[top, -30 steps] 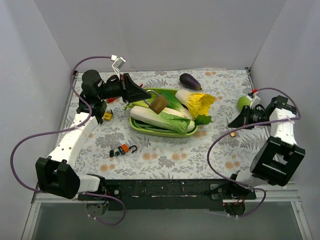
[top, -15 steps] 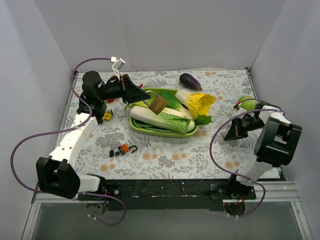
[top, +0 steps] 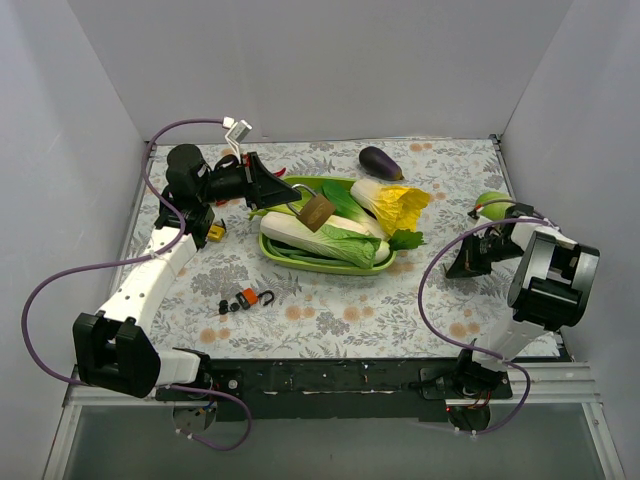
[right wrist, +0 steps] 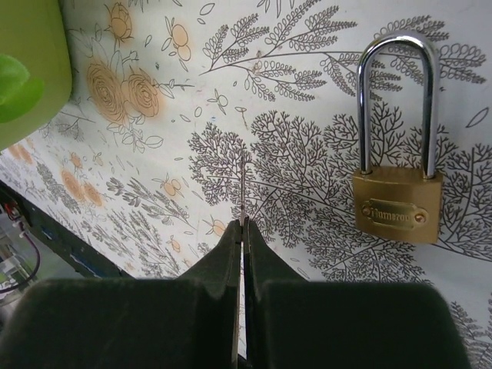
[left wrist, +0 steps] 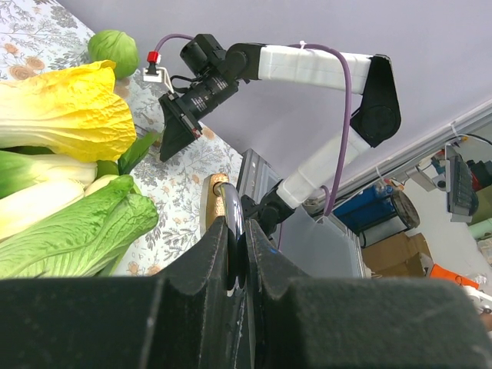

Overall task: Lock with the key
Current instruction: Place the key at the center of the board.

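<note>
My left gripper [top: 290, 198] is shut on the steel shackle of a brass padlock [top: 317, 210] and holds it in the air over the green tray [top: 300, 262]. In the left wrist view the shackle [left wrist: 233, 211] is pinched between my closed jaws, with the brass body [left wrist: 210, 201] just beyond. My right gripper [top: 460, 266] is low over the table at the right. It is shut on a thin key [right wrist: 244, 188] seen edge-on, sticking out from the fingertips. A second brass padlock [right wrist: 397, 201] lies flat on the cloth just right of the key.
The tray holds cabbages [top: 330, 240] and a yellow-leafed one [top: 400, 205]. An eggplant [top: 380, 161] lies at the back and a green ball [top: 490, 203] at the right. Small orange and black pieces [top: 246, 298] lie front left, and a yellow piece [top: 214, 233] is by the left arm.
My right arm has folded in and its gripper has moved slightly left and down toward the table. The left gripper and its padlock have barely shifted.
</note>
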You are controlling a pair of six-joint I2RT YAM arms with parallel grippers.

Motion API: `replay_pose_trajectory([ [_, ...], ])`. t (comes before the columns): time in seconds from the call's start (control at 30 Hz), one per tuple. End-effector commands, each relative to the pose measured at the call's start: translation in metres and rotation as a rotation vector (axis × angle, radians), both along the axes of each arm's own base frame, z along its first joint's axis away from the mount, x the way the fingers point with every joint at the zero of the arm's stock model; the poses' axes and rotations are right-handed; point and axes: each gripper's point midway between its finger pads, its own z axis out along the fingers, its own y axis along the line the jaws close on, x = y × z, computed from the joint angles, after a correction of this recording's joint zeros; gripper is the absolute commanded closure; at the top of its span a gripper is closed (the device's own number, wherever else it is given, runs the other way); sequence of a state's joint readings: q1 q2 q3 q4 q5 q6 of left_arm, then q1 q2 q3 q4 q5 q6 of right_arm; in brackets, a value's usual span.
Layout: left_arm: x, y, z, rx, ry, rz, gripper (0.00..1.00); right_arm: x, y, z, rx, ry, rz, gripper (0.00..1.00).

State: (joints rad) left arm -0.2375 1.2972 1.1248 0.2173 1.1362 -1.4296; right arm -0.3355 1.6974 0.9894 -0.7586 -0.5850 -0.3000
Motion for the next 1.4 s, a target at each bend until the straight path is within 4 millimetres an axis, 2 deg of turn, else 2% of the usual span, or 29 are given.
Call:
replay_pose_trajectory([
  [0.0, -0.005, 0.003, 0.022, -0.028, -0.080, 0.018, 1.00, 0.007, 0.002, -0.010, -0.006, 0.001, -0.025, 0.99],
  [0.33, -0.006, 0.004, 0.020, -0.019, -0.071, 0.022, 1.00, 0.018, -0.001, -0.017, -0.046, -0.007, -0.065, 0.95],
  [0.5, -0.007, 0.004, 0.020, -0.018, -0.074, 0.021, 1.00, 0.013, 0.001, -0.022, -0.057, 0.022, -0.053, 0.90],
  [0.57, -0.006, 0.004, 0.019, -0.017, -0.072, 0.021, 1.00, 0.012, 0.000, -0.023, -0.063, 0.024, -0.055, 0.84],
  [0.6, -0.006, 0.004, 0.019, -0.017, -0.074, 0.021, 1.00, 0.012, 0.000, -0.022, -0.066, 0.019, -0.056, 0.74],
  [0.7, -0.008, 0.004, 0.019, -0.016, -0.068, 0.019, 1.00, 0.014, 0.000, -0.019, -0.067, 0.012, -0.060, 0.62],
  [0.87, -0.011, 0.005, 0.014, -0.010, -0.060, 0.018, 1.00, 0.015, 0.001, -0.007, -0.061, -0.009, -0.052, 0.59],
  [0.97, -0.012, 0.005, 0.012, -0.002, -0.056, 0.013, 1.00, 0.014, 0.004, 0.011, -0.058, -0.045, -0.011, 0.58],
  [1.07, -0.017, 0.005, 0.005, 0.010, -0.045, -0.016, 1.00, 0.017, 0.008, 0.044, -0.057, -0.145, 0.059, 0.41],
  [1.1, -0.019, 0.005, 0.001, 0.014, -0.040, -0.026, 1.00, 0.024, 0.008, 0.065, -0.066, -0.224, 0.086, 0.36],
  [1.2, -0.019, 0.005, -0.005, 0.016, -0.011, -0.023, 1.00, 0.028, 0.014, 0.109, -0.071, -0.370, 0.163, 0.18],
  [1.23, -0.019, 0.004, -0.008, 0.015, 0.009, -0.017, 1.00, 0.038, 0.015, 0.135, -0.085, -0.446, 0.178, 0.18],
  [1.27, -0.017, 0.002, -0.009, 0.011, 0.036, -0.011, 1.00, 0.043, 0.019, 0.148, -0.094, -0.490, 0.190, 0.17],
  [1.33, -0.016, -0.006, -0.009, 0.004, 0.044, 0.000, 1.00, 0.053, 0.042, 0.189, -0.139, -0.630, 0.246, 0.17],
  [1.37, -0.015, -0.010, -0.009, 0.002, 0.046, 0.005, 1.00, 0.063, 0.047, 0.202, -0.201, -0.697, 0.259, 0.16],
])
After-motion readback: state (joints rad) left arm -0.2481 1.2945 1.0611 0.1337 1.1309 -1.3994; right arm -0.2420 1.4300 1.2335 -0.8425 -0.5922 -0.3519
